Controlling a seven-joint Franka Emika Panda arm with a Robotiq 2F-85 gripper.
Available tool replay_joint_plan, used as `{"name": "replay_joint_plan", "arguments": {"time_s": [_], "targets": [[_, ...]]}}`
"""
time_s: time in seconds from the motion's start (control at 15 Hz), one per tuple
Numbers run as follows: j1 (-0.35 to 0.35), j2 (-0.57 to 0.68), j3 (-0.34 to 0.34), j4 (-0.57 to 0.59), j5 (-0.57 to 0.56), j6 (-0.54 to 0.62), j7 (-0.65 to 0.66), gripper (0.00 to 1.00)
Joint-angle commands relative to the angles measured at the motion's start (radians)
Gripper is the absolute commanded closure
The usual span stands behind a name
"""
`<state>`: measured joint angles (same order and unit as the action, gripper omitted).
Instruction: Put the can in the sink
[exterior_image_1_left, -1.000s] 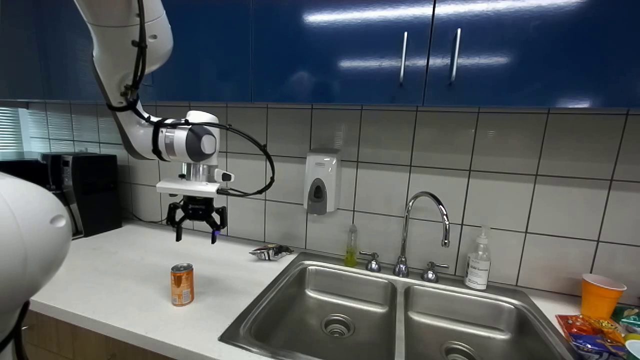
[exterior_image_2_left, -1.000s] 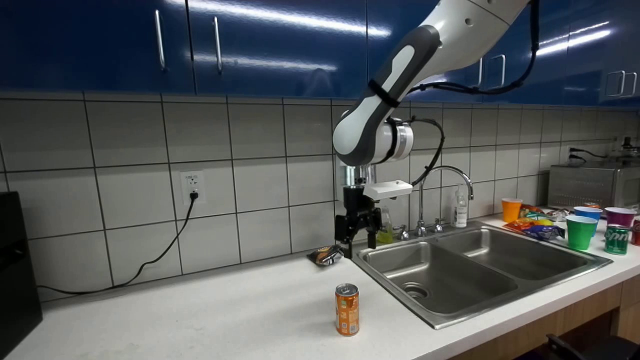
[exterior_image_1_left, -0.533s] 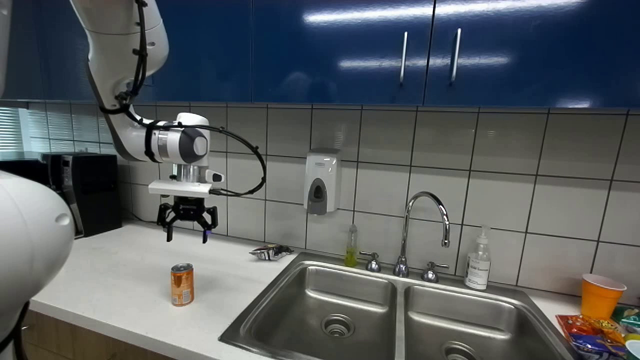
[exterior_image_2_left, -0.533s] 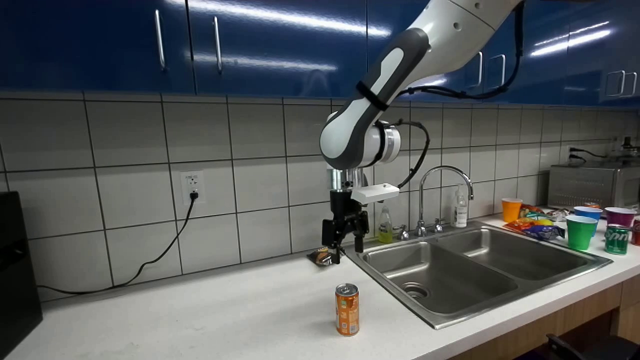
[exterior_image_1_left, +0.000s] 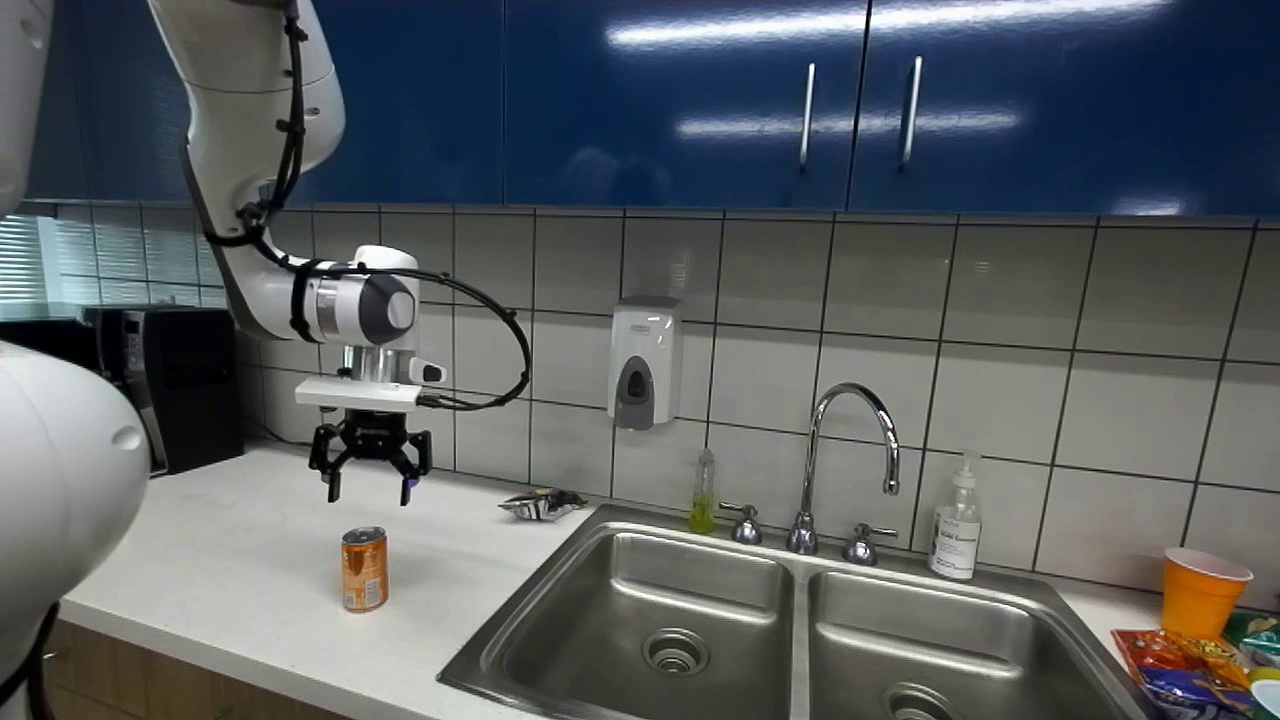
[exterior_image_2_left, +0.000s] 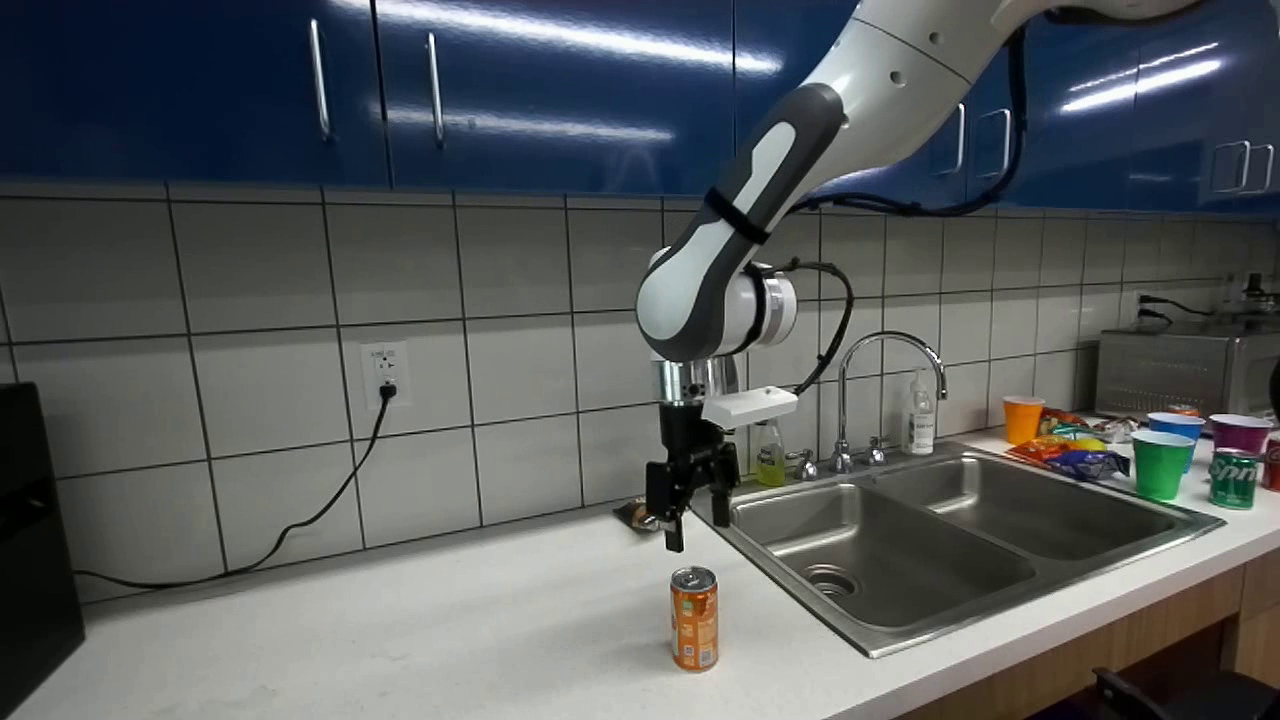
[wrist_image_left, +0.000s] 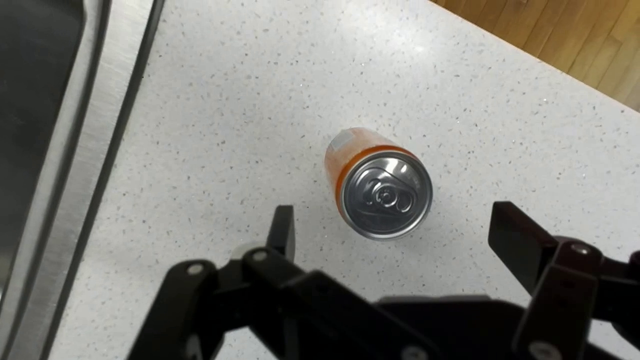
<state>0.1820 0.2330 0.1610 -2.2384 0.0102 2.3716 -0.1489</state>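
Toward the left in an exterior view stands a boxy black appliance (exterior_image_1_left: 195, 390) on the pale counter (exterior_image_1_left: 220, 530); to its right the fingers (exterior_image_1_left: 334, 488) hang spread apart, higher than the orange can (exterior_image_1_left: 365, 572) and clear of it, the can standing upright on the counter. Next come a crumpled silvery packet (exterior_image_1_left: 543, 504), lying just beside the sink (exterior_image_1_left: 801, 640), and the chrome faucet (exterior_image_1_left: 803, 532) with its tall curved neck. Farther right, a pump bottle (exterior_image_1_left: 955, 540) stands behind the right basin (exterior_image_1_left: 920, 605) and, last, an orange cup (exterior_image_1_left: 1203, 593) beside colorful packets (exterior_image_1_left: 1165, 652).
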Motion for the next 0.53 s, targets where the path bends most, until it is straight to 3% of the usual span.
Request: {"name": "replay_joint_plan", "arguments": {"time_s": [0.0,0.47], "targets": [[0.002,0.029,0.003,0.006,-0.031,0.016,0.027,0.00],[0.012,0.058,0.004,0.011,-0.081,0.020,0.034,0.00]]}}
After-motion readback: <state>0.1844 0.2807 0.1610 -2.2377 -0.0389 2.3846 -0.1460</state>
